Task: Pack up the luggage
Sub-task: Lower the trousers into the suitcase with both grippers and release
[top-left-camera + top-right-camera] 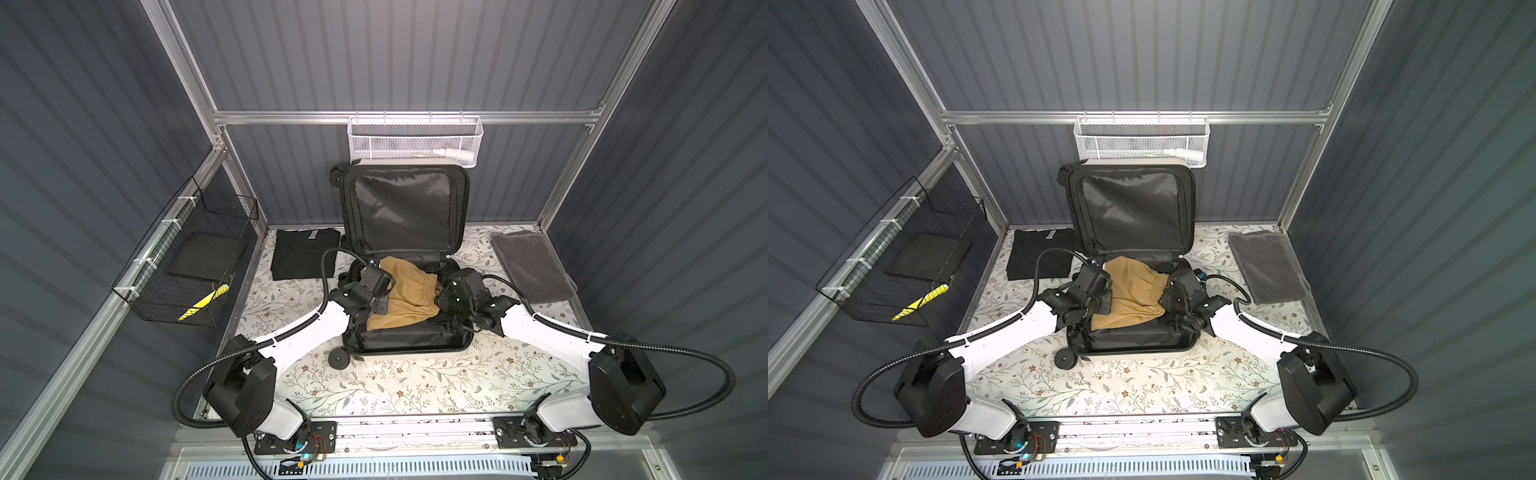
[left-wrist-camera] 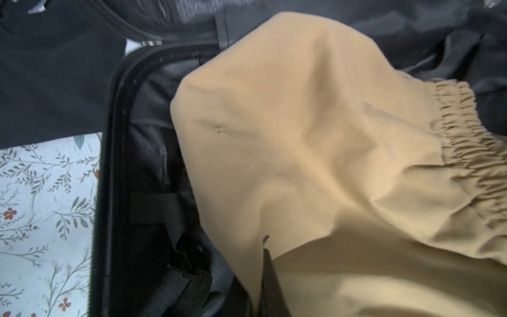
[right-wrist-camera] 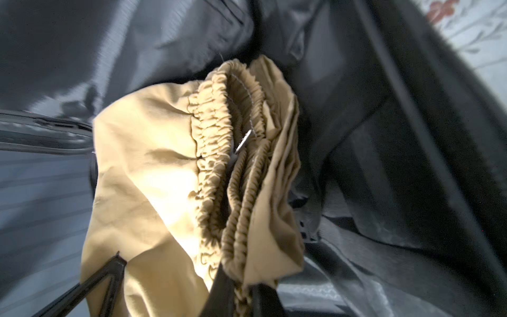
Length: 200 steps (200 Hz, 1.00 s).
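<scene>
The luggage [image 1: 409, 351] [image 1: 1133, 351] lies open mid-table, its black-lined lid [image 1: 405, 208] standing upright against the back wall. A tan garment [image 1: 405, 291] [image 1: 1133, 291] with an elastic waistband hangs bunched over the far part of the open base. My left gripper [image 1: 384, 303] [image 2: 260, 263] is shut on the garment's left edge [image 2: 301, 137]. Across from it, my right gripper [image 1: 442, 301] [image 3: 240, 285] is shut on the gathered waistband [image 3: 241, 192]. Both wrists hide the fingertips in both top views. The front part of the base lining [image 1: 415, 334] is bare.
A folded black garment [image 1: 305, 253] lies left of the suitcase and a grey towel [image 1: 532, 266] at the back right, on the floral tablecloth [image 1: 415, 386]. A white mesh basket [image 1: 415, 141] hangs on the back wall. A black wire basket [image 1: 187, 266] holding a yellow-black item [image 1: 203, 307] hangs on the left wall.
</scene>
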{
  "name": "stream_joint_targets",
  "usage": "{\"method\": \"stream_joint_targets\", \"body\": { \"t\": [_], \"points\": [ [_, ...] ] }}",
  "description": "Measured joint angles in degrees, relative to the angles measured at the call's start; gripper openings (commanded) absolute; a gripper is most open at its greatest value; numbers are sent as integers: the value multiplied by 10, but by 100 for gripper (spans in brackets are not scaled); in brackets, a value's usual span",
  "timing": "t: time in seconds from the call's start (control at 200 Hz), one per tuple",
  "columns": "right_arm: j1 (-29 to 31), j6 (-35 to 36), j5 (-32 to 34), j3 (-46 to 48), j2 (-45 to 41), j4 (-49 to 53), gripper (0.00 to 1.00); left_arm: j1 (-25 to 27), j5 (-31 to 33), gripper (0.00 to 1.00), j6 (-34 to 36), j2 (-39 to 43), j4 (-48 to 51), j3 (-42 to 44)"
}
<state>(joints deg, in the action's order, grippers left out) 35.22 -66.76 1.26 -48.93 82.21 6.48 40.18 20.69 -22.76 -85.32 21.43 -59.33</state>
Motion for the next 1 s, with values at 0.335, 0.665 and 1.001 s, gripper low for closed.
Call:
{"method": "stream_joint_targets", "body": {
  "t": [0.335,0.665,1.001],
  "points": [
    [3,-1,-15,58,0,-52,3,0,-9,0,-45,-2,-17,53],
    [3,0,-30,76,-1,-65,48,0,-10,14,-68,-2,-17,66],
    [-24,20,-36,76,-86,3,70,0,-2,100,-72,16,20,46]
  ]
}}
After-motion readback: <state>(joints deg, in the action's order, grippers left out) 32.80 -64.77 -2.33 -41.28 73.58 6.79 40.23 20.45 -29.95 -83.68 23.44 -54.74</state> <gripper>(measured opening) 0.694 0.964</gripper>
